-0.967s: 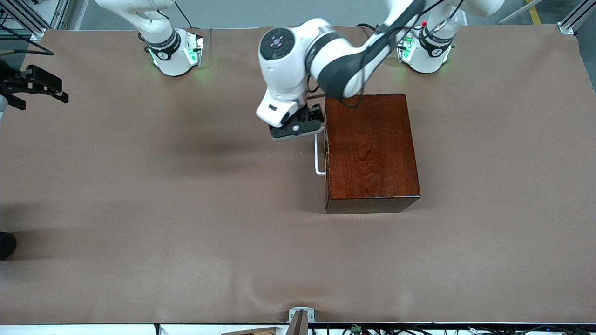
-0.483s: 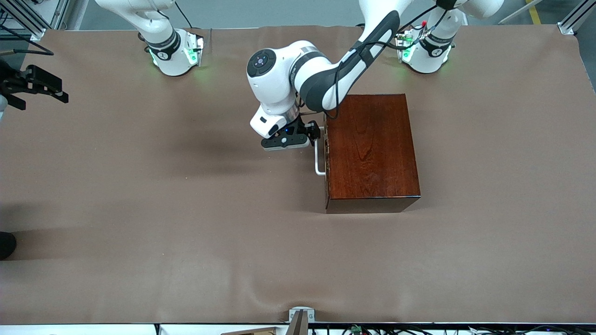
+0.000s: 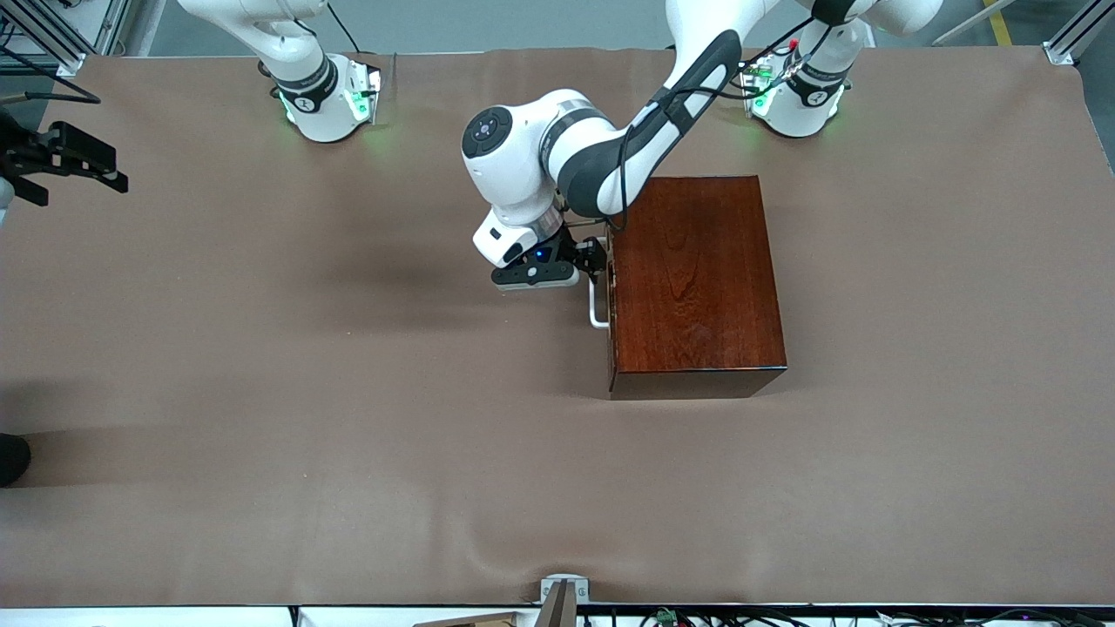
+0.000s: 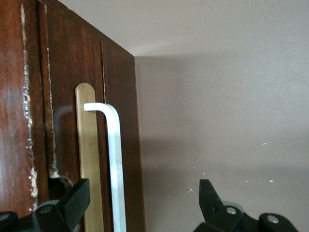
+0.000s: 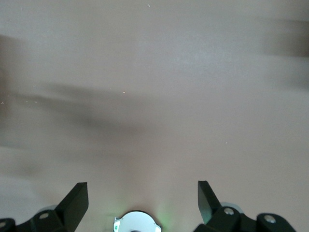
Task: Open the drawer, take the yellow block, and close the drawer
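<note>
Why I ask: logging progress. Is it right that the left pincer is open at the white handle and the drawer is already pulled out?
Not quite: the drawer is shut, flush in the wooden box, per the front view. The left pincer is indeed open, straddling the white handle.

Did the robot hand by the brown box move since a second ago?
Yes. The left gripper has moved down beside the front of the wooden box and now straddles the white handle, fingers open.

A robotics lab: two white arms (image 3: 592, 148) are bolted by their bases (image 3: 327, 104) along the far edge of a table (image 3: 261, 392) under a brown cloth, aluminium frame rails (image 3: 1076, 30) stand at the corners, and loose cables (image 3: 697, 616) run along the near edge.
</note>
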### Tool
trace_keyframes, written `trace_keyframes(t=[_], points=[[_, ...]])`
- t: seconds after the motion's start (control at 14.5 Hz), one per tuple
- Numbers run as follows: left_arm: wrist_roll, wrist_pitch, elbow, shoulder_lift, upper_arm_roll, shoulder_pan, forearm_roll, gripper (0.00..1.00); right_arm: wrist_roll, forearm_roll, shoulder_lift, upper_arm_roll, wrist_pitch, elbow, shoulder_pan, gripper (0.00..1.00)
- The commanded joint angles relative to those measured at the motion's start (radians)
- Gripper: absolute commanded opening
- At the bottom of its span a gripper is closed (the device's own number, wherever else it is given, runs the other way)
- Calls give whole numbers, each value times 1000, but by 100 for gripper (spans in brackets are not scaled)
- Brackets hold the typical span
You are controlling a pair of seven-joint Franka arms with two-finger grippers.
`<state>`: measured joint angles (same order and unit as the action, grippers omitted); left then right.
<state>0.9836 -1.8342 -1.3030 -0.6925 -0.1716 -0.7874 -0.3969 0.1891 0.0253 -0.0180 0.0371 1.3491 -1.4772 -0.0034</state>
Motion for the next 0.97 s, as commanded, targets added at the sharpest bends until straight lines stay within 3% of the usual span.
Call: trace_keyframes(t=[0.0, 0.9], points=[[-13, 27, 16, -15, 6, -9, -42, 100, 1, 7, -13, -13, -10, -3, -21, 100], [68, -2, 30, -82, 4, -3, -17, 100, 1, 4, -14, -10, -22, -5, -3, 100]])
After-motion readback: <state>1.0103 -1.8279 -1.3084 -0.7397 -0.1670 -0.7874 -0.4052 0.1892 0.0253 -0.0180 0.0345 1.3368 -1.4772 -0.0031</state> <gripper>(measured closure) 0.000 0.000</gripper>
